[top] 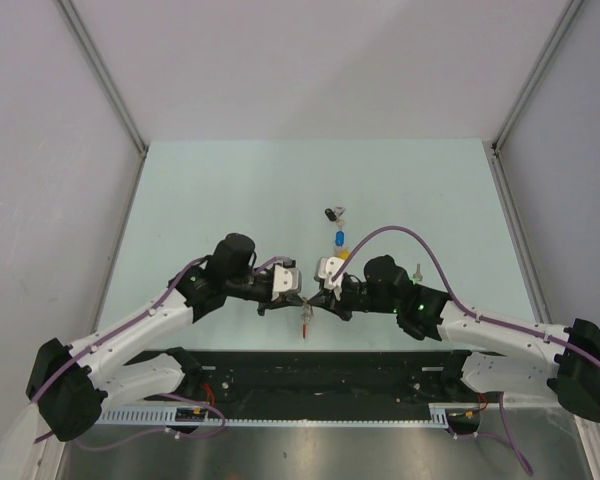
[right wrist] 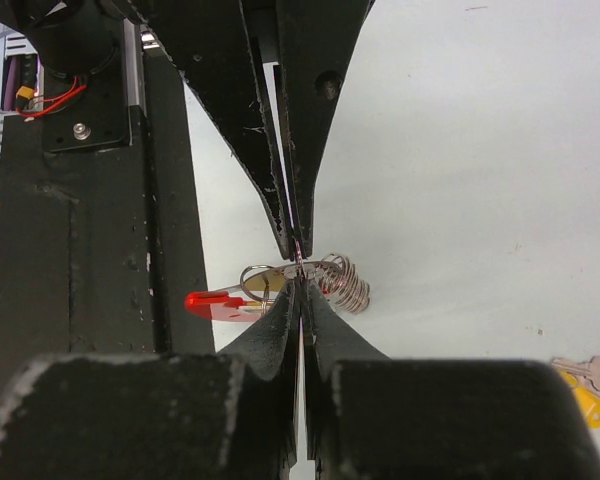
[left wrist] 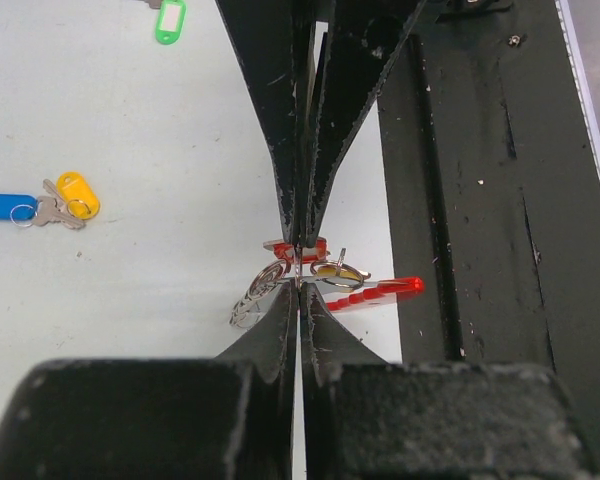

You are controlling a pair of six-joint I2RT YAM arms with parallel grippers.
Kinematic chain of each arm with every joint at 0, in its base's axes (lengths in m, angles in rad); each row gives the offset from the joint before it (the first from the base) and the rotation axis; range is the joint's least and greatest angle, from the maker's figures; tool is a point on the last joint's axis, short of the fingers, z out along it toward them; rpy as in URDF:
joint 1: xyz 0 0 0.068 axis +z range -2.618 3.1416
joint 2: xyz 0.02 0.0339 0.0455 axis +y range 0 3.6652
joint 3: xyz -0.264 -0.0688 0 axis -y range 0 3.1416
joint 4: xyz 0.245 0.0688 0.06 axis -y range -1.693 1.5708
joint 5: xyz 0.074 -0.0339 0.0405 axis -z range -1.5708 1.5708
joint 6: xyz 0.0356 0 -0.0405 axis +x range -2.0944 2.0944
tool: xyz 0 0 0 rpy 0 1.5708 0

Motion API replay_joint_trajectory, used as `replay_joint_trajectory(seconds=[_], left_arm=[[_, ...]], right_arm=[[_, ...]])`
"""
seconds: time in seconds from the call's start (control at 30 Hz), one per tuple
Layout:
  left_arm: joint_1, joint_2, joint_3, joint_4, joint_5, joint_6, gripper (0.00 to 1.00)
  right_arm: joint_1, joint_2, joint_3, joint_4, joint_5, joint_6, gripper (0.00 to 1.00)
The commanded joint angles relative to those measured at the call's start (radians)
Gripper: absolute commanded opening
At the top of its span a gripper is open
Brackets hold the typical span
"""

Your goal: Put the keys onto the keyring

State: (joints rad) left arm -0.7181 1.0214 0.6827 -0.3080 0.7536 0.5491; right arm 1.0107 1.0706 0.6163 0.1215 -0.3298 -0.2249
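The keyring point(left wrist: 375, 293), a red band with silvery coiled loops point(left wrist: 252, 298) and a split ring, hangs well above the table between both grippers. My left gripper point(left wrist: 298, 287) and my right gripper point(right wrist: 299, 272) meet tip to tip, and each is shut on the keyring's thin metal. From above, the left gripper point(top: 297, 298) and right gripper point(top: 314, 298) touch, with the red band point(top: 305, 321) dangling below them. A blue-tagged key point(left wrist: 8, 207) and a yellow-tagged key point(left wrist: 78, 194) lie together on the table. A green-tagged key point(left wrist: 170, 21) lies further off, and a black-tagged key point(top: 331, 213) lies behind them.
The black base plate point(left wrist: 500, 220) runs along the table's near edge, right beside the keyring. The pale table point(top: 230, 200) has grey walls on three sides. The right arm's purple cable point(top: 400, 232) arches over the table near the blue key point(top: 339, 238).
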Motion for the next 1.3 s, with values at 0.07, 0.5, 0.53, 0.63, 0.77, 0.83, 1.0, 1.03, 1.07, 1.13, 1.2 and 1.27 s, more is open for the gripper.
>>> replay_joint_trajectory(seconds=[0.07,0.5,0.53,0.63,0.77,0.83,1.0,1.03,1.07,1.13,1.2,1.27], left_arm=[[-0.021,0.000,0.025,0.023,0.013,-0.003,0.00],[-0.023,-0.027,0.015,0.078,0.033,-0.064,0.00],[-0.023,-0.030,0.014,0.084,0.033,-0.067,0.01],[-0.023,-0.046,0.008,0.107,0.032,-0.084,0.00],[-0.021,-0.058,-0.006,0.141,0.036,-0.113,0.00],[-0.021,-0.057,-0.006,0.142,0.042,-0.113,0.00],[-0.021,-0.050,-0.005,0.147,0.049,-0.121,0.00],[-0.021,-0.052,-0.006,0.150,0.050,-0.123,0.00],[-0.021,-0.049,-0.006,0.149,0.050,-0.121,0.00],[-0.021,-0.047,-0.006,0.149,0.055,-0.120,0.01],[-0.021,-0.041,-0.005,0.150,0.059,-0.123,0.00],[-0.021,-0.038,-0.005,0.149,0.064,-0.121,0.00]], right_arm=[[0.006,0.003,0.085,0.069,-0.006,0.021,0.00],[0.009,-0.067,0.097,0.003,0.040,0.050,0.39],[0.009,-0.080,0.097,-0.009,0.044,0.055,0.40],[0.009,-0.129,0.080,-0.040,0.074,0.062,0.40],[0.009,-0.178,0.027,-0.042,0.081,0.079,0.40],[0.009,-0.198,-0.012,-0.023,0.075,0.085,0.39],[0.008,-0.205,-0.065,0.026,0.064,0.059,0.38],[0.008,-0.201,-0.069,0.033,0.064,0.058,0.37],[0.008,-0.196,-0.072,0.047,0.064,0.055,0.36],[0.008,-0.186,-0.076,0.055,0.064,0.049,0.36],[0.008,-0.176,-0.079,0.067,0.064,0.042,0.33],[0.008,-0.172,-0.081,0.078,0.063,0.041,0.31]])
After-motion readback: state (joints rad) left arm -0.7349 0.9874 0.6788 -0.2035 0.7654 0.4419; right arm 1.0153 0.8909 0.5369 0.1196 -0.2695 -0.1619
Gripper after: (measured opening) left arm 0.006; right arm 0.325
